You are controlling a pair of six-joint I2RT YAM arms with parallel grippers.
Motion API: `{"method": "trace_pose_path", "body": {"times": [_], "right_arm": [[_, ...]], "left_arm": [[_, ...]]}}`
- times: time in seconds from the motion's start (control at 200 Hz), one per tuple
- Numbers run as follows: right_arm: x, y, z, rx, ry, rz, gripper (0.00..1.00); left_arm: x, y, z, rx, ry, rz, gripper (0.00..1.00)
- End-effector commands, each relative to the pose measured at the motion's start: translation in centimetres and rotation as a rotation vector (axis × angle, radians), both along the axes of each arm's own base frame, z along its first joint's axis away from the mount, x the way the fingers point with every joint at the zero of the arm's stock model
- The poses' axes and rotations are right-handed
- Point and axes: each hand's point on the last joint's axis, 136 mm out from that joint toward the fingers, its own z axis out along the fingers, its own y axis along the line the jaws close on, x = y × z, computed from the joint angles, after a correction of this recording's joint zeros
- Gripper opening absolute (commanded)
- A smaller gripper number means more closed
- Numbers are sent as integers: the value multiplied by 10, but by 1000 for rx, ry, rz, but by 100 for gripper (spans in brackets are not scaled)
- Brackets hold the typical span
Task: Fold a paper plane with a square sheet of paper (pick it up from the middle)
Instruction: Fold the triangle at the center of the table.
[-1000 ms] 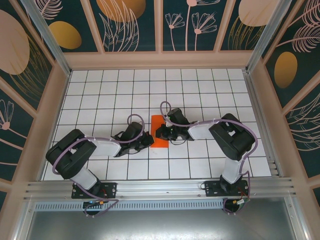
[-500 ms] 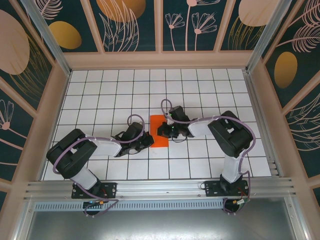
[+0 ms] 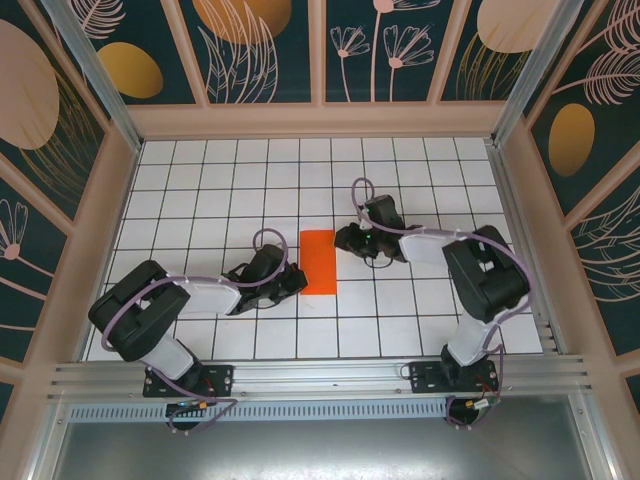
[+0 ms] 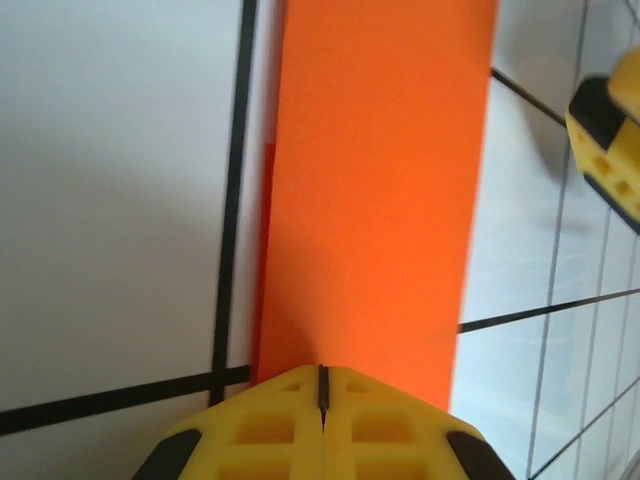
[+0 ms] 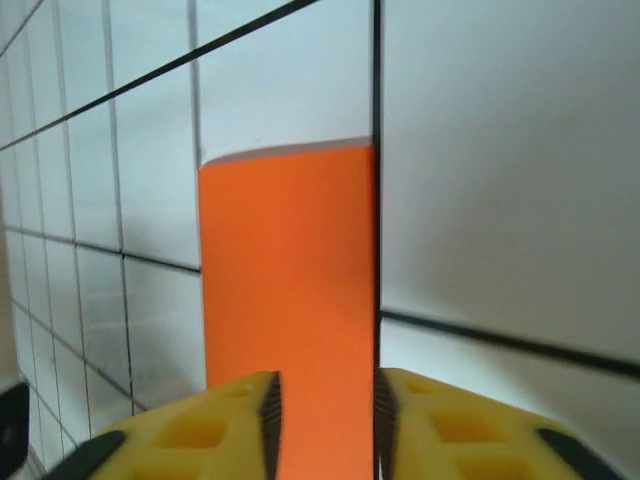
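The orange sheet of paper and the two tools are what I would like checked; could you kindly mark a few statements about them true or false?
1. The orange sheet of paper lies flat on the tiled table as a narrow rectangle. True.
2. The right tool is clamped on the sheet. False: its jaws stand apart, grip nothing, and it sits by the sheet's right side.
3. The left tool is shut, its tip at the sheet's near left edge. True.
4. The sheet has the shape of a pointed dart with wings. False: its visible corners are square and no wings are creased.
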Motion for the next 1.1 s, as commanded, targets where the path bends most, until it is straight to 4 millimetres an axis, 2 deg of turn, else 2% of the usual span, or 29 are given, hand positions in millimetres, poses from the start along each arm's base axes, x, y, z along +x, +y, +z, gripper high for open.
{"method": "trace_pose_path", "body": {"times": [0.0,0.13,0.225,0.3,0.415,0.475,0.495,0.595,0.856,1.091], "right_arm": [[-15,-8,15,25,-9,-21,42],[-31,-11,16,59,9,-15,54],[-39,-14,14,73,26,-20,58],[-42,-15,14,80,30,-24,62],[-46,-17,13,82,38,-36,66],[-48,-18,12,81,47,-41,68],[-48,-18,11,81,52,-44,69],[-51,-18,8,83,67,-47,70],[-61,-15,2,75,117,-58,70],[-77,2,-3,70,161,-26,64]], "left_arm": [[19,-9,33,-1,-101,-4,11],[48,2,38,162,-161,45,15],[57,-9,39,168,-171,12,14],[60,-17,32,173,-154,-16,11],[59,-18,14,203,-115,-29,7],[59,-17,12,207,-108,-28,5],[57,-14,1,228,-86,-29,4],[54,-12,-12,240,-53,-22,1],[40,1,-39,255,23,16,0],[29,10,-52,253,64,43,0]]}}
